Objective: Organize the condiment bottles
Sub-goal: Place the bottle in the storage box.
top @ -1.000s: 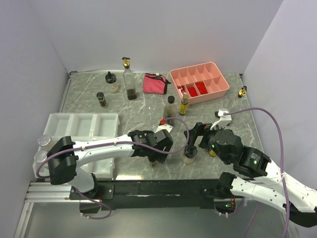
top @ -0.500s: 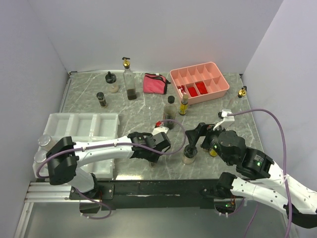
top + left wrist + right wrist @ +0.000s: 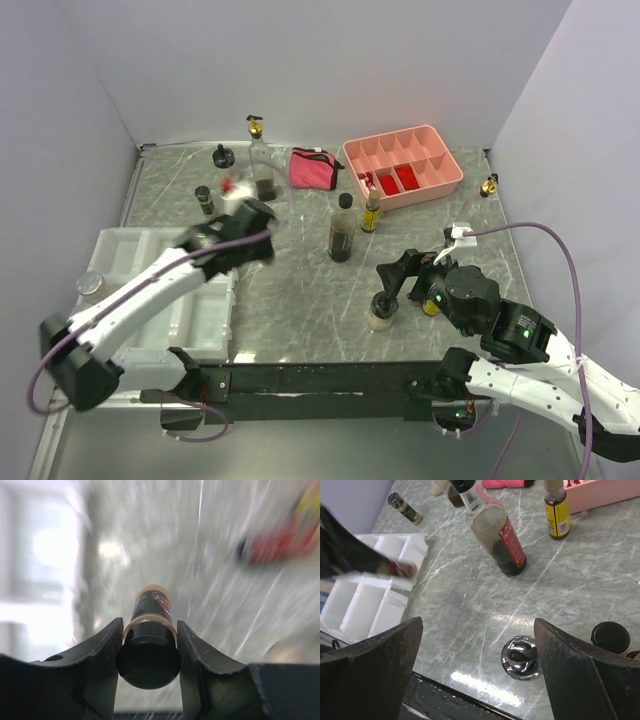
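- The small spice jar (image 3: 150,605) is off the table. The left gripper (image 3: 149,626) pinches it just under its black lid, one finger on each side.
- In the top view that arm is a blur over the right edge of the white tray (image 3: 125,255), so we read this as the carry, with the drop-off not yet done.
- No bottle shows in the tray's compartments except one silver-lidded jar (image 3: 90,284) at its left end.
- Plenty is left out on the table:
  - the dark bottle (image 3: 500,537) with the red label
  - the yellow bottle (image 3: 556,512)
  - the tall bottle (image 3: 262,165) at the back
  - another little jar (image 3: 205,200)
  - a small bottle (image 3: 489,186) far right
- The right gripper (image 3: 476,630) hangs with its fingers spread wide over a silver-capped jar (image 3: 520,656), gripping nothing.
- We call it early days.
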### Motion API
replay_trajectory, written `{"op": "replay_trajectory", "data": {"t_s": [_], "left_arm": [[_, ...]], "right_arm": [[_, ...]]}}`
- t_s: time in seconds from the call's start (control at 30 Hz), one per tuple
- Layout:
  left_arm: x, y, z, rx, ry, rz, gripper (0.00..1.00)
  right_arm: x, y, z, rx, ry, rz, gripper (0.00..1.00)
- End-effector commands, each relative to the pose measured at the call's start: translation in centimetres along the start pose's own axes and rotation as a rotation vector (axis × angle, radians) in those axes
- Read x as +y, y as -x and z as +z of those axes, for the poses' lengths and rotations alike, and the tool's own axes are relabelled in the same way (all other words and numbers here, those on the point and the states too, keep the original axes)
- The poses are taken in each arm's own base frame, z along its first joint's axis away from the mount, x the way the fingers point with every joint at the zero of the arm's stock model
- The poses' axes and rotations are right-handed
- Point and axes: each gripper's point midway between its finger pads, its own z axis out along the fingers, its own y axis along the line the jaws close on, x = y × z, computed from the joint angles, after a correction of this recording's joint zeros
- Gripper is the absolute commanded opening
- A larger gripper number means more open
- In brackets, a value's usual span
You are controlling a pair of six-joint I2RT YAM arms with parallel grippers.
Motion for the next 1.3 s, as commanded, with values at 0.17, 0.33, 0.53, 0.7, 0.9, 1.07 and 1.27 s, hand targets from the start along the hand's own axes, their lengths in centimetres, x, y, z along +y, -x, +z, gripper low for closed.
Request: {"op": "replay_trajectory", "data": {"t_s": [0.17, 0.33, 0.53, 0.7, 0.9, 1.07, 1.27], "left_arm": [[13.4, 16.6, -2.3, -0.348, 0.199, -0.471, 0.01], [22.6, 18.9, -0.2, -0.326, 0.442, -0.672, 0.01], [31.3, 16.3, 4.6, -0.179, 0.537, -0.888, 0.01], [35.3, 15.7, 5.9, -0.163, 0.533, -0.888, 0.01], [37.7, 15.2, 6.2, -0.157, 0.639, -0.872, 0.01], [39.0, 14.6, 6.2, -0.163, 0.715, -0.849, 0.01], [39.7, 14.6, 7.2, -0.182, 0.719, -0.804, 0.01]], "right_arm": [[-0.5, 0.7, -0.5, -0.04, -0.005, 0.011, 1.0], [-0.6, 1.1, -1.0, -0.044, -0.006, 0.01, 1.0], [-1.5, 1.1, -1.4, -0.057, -0.027, 0.0, 1.0], [-1.7, 1.3, -1.6, -0.067, -0.023, -0.002, 1.0], [-1.1, 1.0, -1.0, -0.053, -0.013, -0.012, 1.0], [-1.1, 0.6, -0.6, -0.038, -0.027, -0.031, 1.0], [-0.8, 1.1, -0.6, -0.048, -0.019, -0.037, 1.0]]}}
